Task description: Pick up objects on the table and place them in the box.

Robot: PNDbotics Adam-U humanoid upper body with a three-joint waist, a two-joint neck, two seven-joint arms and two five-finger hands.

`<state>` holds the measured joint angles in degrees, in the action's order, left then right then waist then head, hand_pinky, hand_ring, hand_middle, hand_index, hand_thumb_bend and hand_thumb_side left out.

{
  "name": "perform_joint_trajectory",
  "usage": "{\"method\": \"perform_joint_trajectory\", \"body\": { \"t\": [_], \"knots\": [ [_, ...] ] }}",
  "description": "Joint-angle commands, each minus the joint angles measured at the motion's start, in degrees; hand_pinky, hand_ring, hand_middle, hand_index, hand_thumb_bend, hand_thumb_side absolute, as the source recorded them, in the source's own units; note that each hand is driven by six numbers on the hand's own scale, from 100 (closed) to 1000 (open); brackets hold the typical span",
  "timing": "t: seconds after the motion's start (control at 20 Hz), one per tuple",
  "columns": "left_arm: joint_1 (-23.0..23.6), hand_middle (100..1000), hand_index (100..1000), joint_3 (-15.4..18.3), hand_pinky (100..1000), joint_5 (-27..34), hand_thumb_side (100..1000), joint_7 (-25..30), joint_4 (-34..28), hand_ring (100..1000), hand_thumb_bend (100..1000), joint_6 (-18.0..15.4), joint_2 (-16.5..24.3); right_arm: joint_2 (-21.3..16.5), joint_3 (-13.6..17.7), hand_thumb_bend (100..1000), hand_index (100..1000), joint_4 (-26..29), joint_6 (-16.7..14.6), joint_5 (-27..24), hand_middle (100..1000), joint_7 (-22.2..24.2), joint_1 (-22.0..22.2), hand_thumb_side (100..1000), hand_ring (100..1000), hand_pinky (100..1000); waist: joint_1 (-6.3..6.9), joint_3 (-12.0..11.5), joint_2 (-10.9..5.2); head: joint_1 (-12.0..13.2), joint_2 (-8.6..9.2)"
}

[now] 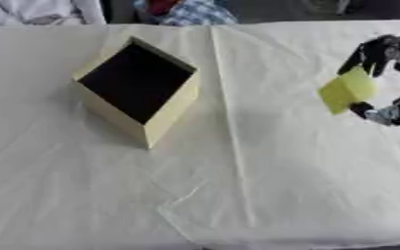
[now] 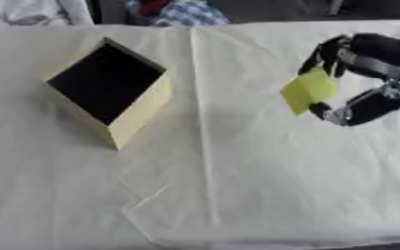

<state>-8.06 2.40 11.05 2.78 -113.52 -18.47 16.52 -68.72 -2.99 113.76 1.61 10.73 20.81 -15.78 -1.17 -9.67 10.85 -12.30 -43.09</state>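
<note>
Fingers (image 2: 327, 56) of the right hand (image 2: 361, 78) curl down from above onto a yellow-green object (image 2: 309, 90), and the thumb (image 2: 357, 110) comes up from below — the hand is clamped on this object, which sits between them. The object looks like a thick, roughly cube-shaped block, tilted, with its lower corner pointing down to the counter (image 2: 263, 185). It seems held above the white cloth (image 1: 306, 161) and not lying on it, but I cannot tell this for sure.

The hand comes in from the right edge of the view, at the far right part of the counter, with the palm turned to the left. The forearm is mostly cut off by the edge.

The box (image 1: 139, 90) stands well apart from the hand, on the left half of the counter. It is pale yellow, open at the top, dark inside, and turned so one corner points toward the near edge.

The left hand is not visible in either view.
</note>
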Motion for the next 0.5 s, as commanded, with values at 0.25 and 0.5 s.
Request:
{"method": "perform_joint_trajectory", "body": {
  "t": [0.25,0.5],
  "knots": [
    [-2.0,860,689,-0.5,722,1.0,740,0.9,-1.1,795,100,0.1,-0.1,3.9,-3.5,100,601,0.8,5.8,-0.4,524,6.5,-15.4,100,619,576,-0.21,-1.6,0.16,-2.4,1.81],
    [-3.1,860,689,-0.9,722,1.6,740,1.4,-1.1,795,100,0.3,-0.6,8.3,-6.3,100,605,-0.5,8.2,2.5,526,10.3,-23.4,100,622,582,-0.46,-2.9,0.80,-3.6,2.46]
  ]
}}
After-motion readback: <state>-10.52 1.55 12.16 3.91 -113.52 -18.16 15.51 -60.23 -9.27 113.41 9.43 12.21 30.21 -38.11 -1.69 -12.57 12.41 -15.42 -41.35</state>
